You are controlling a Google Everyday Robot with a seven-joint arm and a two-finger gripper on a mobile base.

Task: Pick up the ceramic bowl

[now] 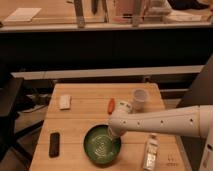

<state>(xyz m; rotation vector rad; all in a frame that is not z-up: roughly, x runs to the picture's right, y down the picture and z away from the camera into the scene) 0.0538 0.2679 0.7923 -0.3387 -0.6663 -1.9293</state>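
The ceramic bowl (100, 146) is dark green and glossy with pale rings inside. It sits on the wooden table (80, 120) near the front edge. My white arm reaches in from the right. The gripper (112, 132) points down at the bowl's upper right rim, at or just inside it. Whether it touches the rim is hidden by the wrist.
A small white cup (140, 97) stands behind the arm at the right. A red-orange object (111, 105) lies just behind the wrist. A white block (65, 102) is at the back left, a black device (54, 144) left of the bowl, and a pale bottle (151, 151) lies at the front right.
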